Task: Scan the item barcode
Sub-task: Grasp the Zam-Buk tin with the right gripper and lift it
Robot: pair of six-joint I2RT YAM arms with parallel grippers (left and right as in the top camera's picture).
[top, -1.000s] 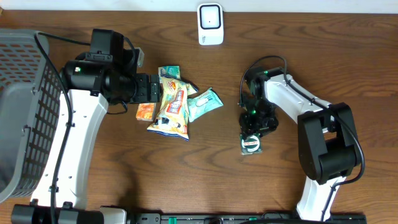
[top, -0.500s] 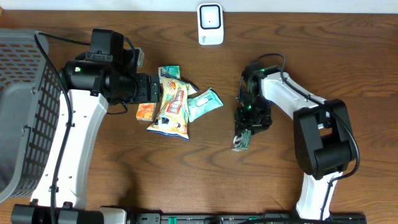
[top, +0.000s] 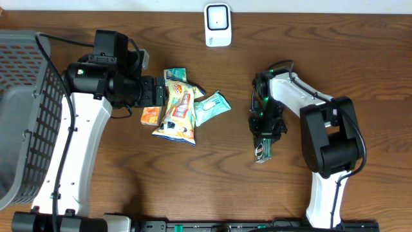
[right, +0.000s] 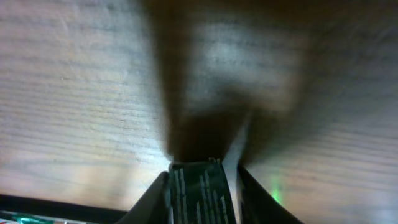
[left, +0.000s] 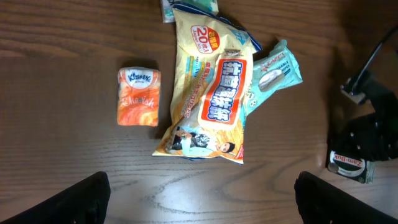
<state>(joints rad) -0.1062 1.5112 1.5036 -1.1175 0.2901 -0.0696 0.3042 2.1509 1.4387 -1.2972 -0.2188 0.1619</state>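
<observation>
Pinching the small packet (top: 262,151) by one end, your right gripper (top: 264,132) has its jaws pressed onto it. The packet sticks out edge-on over the table (top: 212,187), nearer the robot than the scanner (top: 217,24) and a little to that scanner's right.

It looks light and thin, probably a slick wrapper around something stiffer, so I judge it can twist or slide in a narrow pinch. Take it close by one edge and leave the printed face bare for the scanner. The right wrist view shows fine stripes on the face between the jaws, perhaps the barcode, but they are too blurred to be sure.

Your left gripper (left: 202,183) is spread wide and holds nothing. It hovers over the pile on the scanner's left, nearer the robot.

Count one scanner, one basket (top: 26,129) far to the scanner's left, and five items:
- the held packet
- one orange tissue pack (left: 138,97)
- one yellow snack bag (left: 211,93)
- one teal pouch (left: 273,68)
- one green pack (top: 175,74), the pile's nearest piece to the scanner
</observation>
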